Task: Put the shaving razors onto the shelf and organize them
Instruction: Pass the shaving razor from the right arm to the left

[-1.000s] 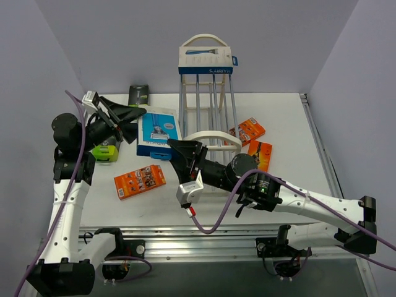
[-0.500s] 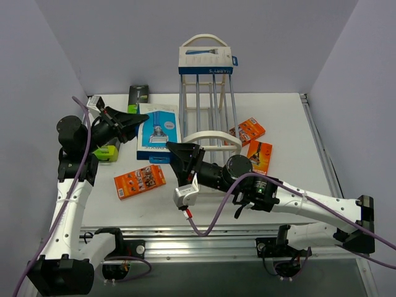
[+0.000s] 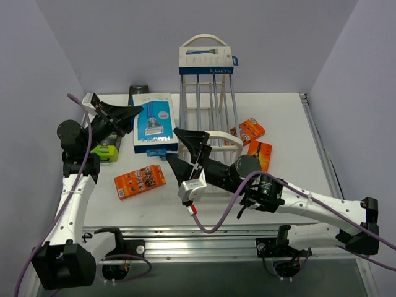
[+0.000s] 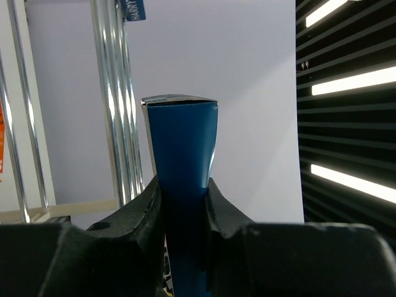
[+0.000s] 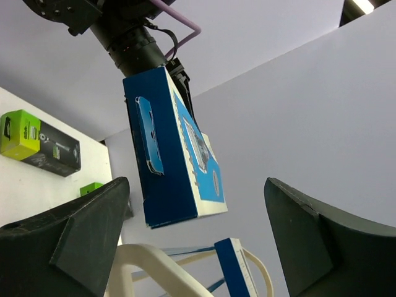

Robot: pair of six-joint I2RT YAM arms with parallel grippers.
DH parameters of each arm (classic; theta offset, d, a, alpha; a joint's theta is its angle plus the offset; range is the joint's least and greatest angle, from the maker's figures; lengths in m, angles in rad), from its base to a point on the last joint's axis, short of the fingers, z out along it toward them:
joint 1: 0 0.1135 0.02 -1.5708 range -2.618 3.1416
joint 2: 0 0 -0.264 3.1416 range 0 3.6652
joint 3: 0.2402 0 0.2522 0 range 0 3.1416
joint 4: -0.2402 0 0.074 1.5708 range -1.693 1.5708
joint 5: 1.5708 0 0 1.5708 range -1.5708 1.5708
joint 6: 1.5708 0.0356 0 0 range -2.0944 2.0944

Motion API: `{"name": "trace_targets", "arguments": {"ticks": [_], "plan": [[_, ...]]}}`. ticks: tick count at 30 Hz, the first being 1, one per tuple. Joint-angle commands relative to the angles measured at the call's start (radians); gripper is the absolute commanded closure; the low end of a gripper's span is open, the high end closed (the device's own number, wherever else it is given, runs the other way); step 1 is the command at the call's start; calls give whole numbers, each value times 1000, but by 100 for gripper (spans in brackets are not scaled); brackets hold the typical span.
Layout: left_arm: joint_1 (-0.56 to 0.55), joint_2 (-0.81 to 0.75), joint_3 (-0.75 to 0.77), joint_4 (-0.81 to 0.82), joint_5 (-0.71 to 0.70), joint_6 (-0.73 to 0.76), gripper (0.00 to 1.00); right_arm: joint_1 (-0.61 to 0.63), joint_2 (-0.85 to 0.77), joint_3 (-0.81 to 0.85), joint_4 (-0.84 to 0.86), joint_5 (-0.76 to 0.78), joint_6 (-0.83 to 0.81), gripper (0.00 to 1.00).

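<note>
- right gripper (image 3: 172, 143) has just let go: jaws wide, empty, just beside the blue box (image 3: 154, 120)
- left gripper (image 4: 184, 189) now clamps that box by its edge, in the air beside the shelf (image 3: 218, 133)
- handover looks done; shelving it is likely next
- second blue box (image 3: 206, 60) sits on top tier

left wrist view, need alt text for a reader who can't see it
The left tool is clamped on a blue box, seen edge-on and upright in the middle of the frame. Pale shelf bars stand behind it to the left, with a plain wall beyond and a dark slatted panel at the right.
</note>
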Motion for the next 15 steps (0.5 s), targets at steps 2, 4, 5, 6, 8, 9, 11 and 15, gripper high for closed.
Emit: {"name": "trace_targets", "arguments": {"ticks": [2, 4, 5, 6, 8, 9, 11, 15], "plan": [[35, 11, 121, 115, -20, -12, 98, 7, -50, 47, 92, 14, 24, 13], [58, 12, 129, 115, -15, -20, 98, 7, -53, 46, 90, 12, 25, 12], [67, 12, 130, 119, -12, -26, 98, 7, -54, 44, 93, 11, 28, 11], [84, 11, 130, 134, -13, -32, 98, 7, -60, 41, 96, 6, 40, 11], [98, 11, 132, 150, -23, -47, 98, 7, -67, 49, 98, 0, 70, 10], [107, 14, 140, 185, -27, -53, 98, 7, -65, 67, 63, -3, 105, 10], [112, 28, 160, 223, -38, -61, 98, 6, -45, 153, 7, -3, 233, 11], [127, 46, 225, 257, -64, -38, 98, 6, -24, 242, -20, 23, 456, 14]]}}
